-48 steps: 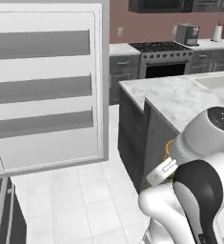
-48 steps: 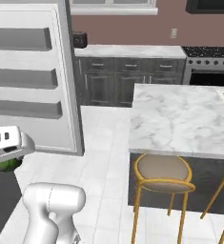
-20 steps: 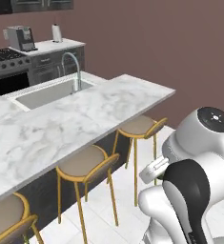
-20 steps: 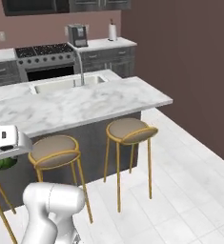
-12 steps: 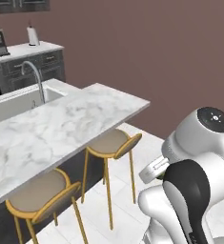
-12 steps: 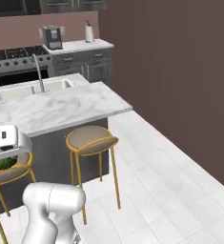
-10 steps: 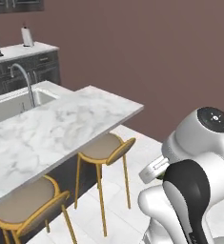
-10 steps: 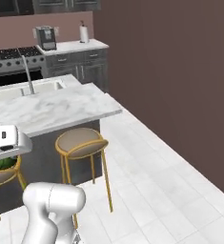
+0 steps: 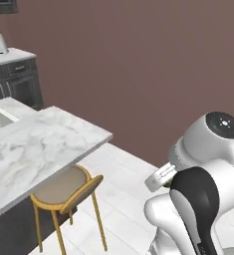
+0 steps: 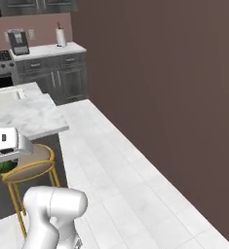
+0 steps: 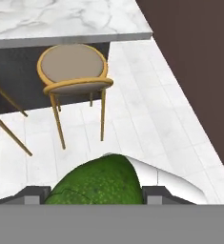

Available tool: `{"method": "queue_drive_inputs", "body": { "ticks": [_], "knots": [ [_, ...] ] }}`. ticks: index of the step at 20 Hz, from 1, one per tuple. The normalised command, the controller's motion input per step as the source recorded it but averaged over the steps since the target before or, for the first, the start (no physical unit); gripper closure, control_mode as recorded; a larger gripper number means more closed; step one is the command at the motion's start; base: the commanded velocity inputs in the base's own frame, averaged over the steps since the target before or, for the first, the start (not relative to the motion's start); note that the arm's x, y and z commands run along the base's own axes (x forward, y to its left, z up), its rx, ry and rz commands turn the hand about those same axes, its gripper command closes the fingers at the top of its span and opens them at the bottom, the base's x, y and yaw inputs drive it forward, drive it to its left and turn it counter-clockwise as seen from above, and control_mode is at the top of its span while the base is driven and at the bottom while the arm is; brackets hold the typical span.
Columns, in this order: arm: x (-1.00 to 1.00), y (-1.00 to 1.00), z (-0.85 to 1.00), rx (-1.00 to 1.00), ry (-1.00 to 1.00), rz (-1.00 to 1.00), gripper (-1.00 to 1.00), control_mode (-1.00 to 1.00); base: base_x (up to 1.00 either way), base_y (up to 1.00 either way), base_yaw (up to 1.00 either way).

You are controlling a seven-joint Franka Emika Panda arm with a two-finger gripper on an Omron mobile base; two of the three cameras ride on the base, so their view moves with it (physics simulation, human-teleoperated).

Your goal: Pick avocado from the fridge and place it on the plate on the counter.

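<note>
While jaws grip the avocado (image 11: 96, 183), open floor (image 11: 151, 119) borders the counter (image 11: 66, 21) edge.

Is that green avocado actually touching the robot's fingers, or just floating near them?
Touching. In the hand view the avocado sits squeezed between the two dark fingers, with no gap on either side, held above the floor near a stool.
</note>
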Motion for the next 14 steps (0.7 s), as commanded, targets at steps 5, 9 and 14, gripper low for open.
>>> {"method": "queue_drive_inputs", "body": {
  "ticks": [5, 9, 14],
  "knots": [
    [0.0, 0.0, 0.0, 0.0, 0.0, 0.0, 1.0, 1.0, 1.0, -1.0, -0.01],
    [0.0, 0.0, 0.0, 0.0, 0.0, 0.0, 1.0, 1.0, 1.0, -1.0, 0.0],
    [0.0, 0.0, 0.0, 0.0, 0.0, 0.0, 1.0, 1.0, 1.0, -0.57, 0.04]
  ]
}}
